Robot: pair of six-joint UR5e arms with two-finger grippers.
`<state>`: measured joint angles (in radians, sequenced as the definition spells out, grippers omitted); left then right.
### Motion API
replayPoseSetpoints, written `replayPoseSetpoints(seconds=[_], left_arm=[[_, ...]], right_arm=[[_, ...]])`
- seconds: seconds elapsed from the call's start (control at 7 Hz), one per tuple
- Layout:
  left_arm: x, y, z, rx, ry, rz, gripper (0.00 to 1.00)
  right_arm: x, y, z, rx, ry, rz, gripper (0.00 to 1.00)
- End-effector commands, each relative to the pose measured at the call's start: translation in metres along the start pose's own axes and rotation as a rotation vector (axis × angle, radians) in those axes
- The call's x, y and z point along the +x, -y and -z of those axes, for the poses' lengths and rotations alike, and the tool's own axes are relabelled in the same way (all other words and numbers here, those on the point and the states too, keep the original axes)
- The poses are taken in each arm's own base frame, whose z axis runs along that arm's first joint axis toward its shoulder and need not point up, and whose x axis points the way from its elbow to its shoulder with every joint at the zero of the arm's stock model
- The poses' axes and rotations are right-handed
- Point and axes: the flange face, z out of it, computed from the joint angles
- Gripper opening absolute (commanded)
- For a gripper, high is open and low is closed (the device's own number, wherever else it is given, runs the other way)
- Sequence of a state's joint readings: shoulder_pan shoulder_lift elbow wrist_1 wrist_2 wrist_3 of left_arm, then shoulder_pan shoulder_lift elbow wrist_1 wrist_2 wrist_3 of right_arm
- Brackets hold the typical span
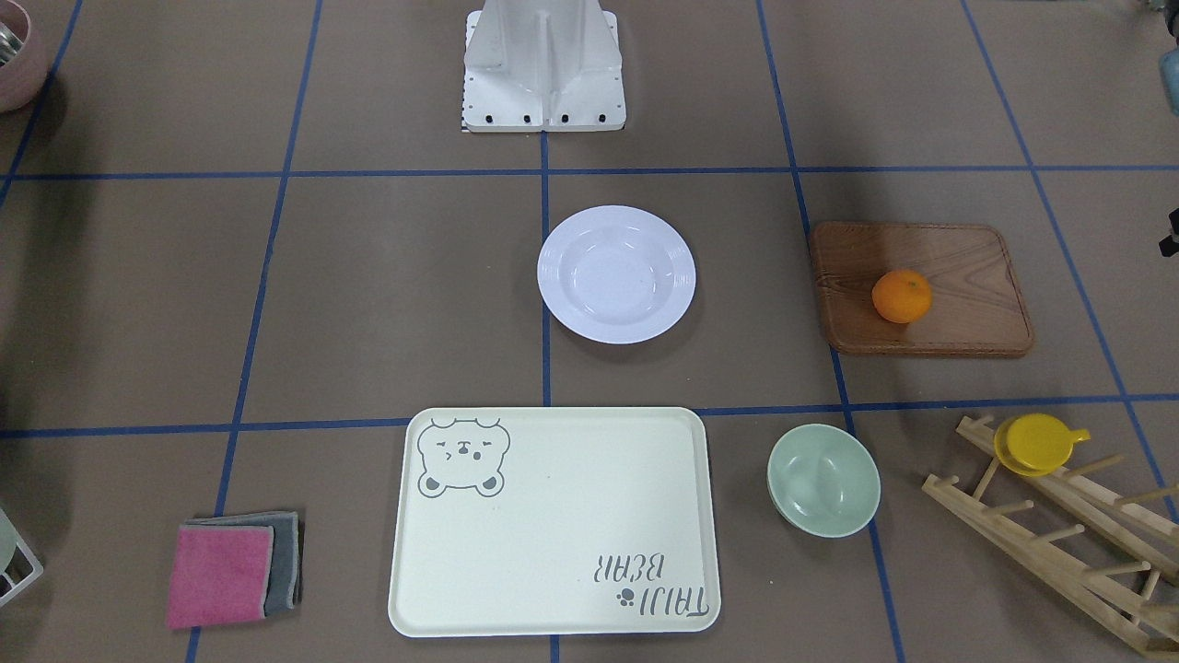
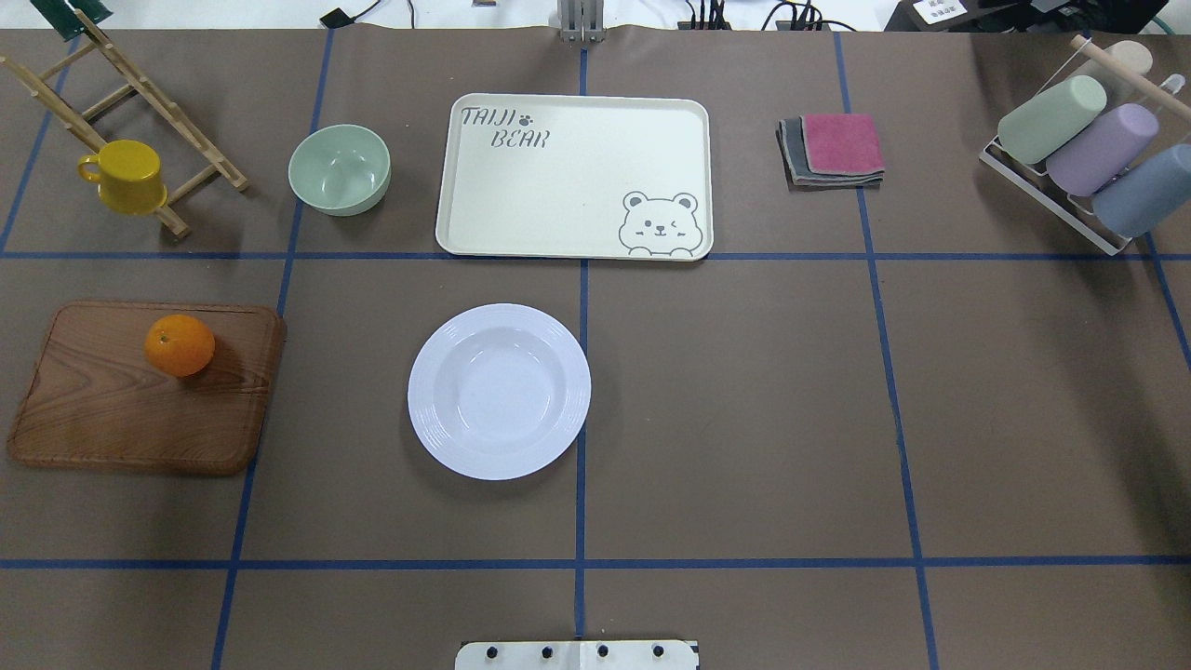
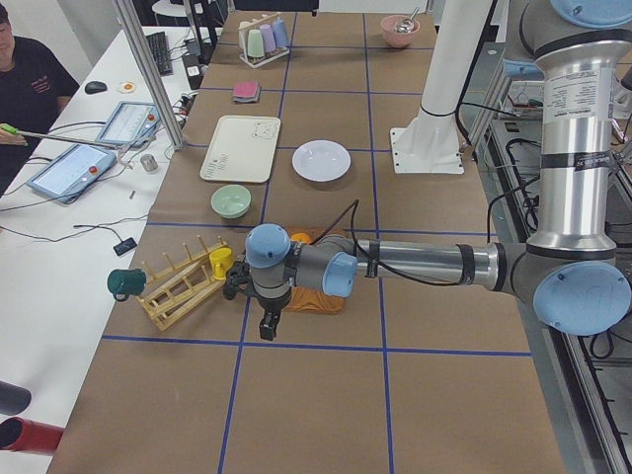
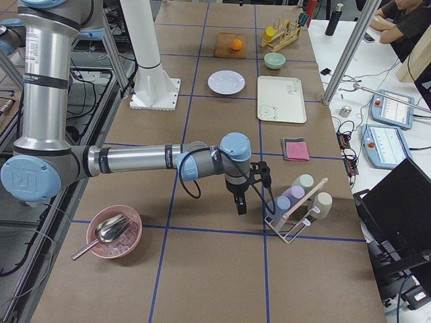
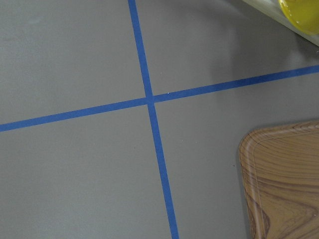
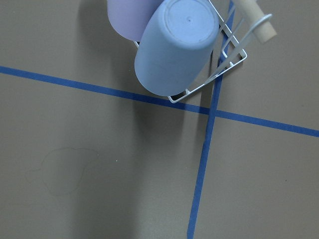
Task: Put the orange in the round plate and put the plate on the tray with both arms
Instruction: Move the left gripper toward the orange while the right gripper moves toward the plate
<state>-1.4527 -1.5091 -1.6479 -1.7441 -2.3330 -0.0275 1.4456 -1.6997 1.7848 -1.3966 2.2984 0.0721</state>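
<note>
The orange (image 2: 180, 344) rests on a brown wooden board (image 2: 121, 419) at the table's left side. An empty white round plate (image 2: 499, 391) lies near the table's middle, with the cream bear tray (image 2: 572, 177), also empty, just beyond it. Neither arm appears in the overhead view, and only the edge of my left arm shows in the front view. In the exterior left view my left gripper (image 3: 267, 326) points down over bare table, just outside the board's end. In the exterior right view my right gripper (image 4: 240, 204) hangs beside the wire cup rack (image 4: 296, 208). Both are open.
A pale-green bowl (image 2: 340, 169) sits left of the tray. A yellow cup (image 2: 124, 175) hangs on a wooden rack (image 2: 130, 112). Folded pink and grey cloths (image 2: 833, 149) lie right of the tray. A pink bowl with a scoop (image 4: 113, 232) sits at the far right end. People sit at a side desk.
</note>
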Motion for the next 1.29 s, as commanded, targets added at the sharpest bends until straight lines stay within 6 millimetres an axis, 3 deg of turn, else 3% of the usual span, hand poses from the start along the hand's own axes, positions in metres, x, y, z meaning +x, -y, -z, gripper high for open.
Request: replayPoseSetpoints(seconds=[0.0, 0.29, 0.43, 0.57, 0.86, 1.14], left_arm=[[0.001, 0.001, 0.001, 0.001, 0.001, 0.006, 0.99], [0.015, 0.008, 0.008, 0.017, -0.002, 0.069, 1.00], [0.033, 0.014, 0.011, 0.022, -0.008, 0.086, 1.00], [0.051, 0.019, 0.009, 0.026, -0.017, 0.062, 0.98], [0.117, 0.033, -0.006, 0.042, -0.063, 0.141, 0.97], [0.161, 0.033, -0.028, 0.039, -0.106, 0.203, 0.97]], right_arm=[[-0.015, 0.004, -0.002, 0.018, 0.036, 0.047, 1.00], [-0.066, 0.010, -0.017, 0.048, 0.182, 0.201, 1.00], [-0.091, 0.009, -0.024, -0.010, 0.293, 0.077, 1.00], [-0.142, 0.035, -0.015, -0.034, 0.388, -0.039, 1.00], [-0.222, 0.029, -0.033, -0.052, 0.516, -0.081, 1.00], [-0.265, 0.038, -0.013, -0.037, 0.640, -0.304, 1.00]])
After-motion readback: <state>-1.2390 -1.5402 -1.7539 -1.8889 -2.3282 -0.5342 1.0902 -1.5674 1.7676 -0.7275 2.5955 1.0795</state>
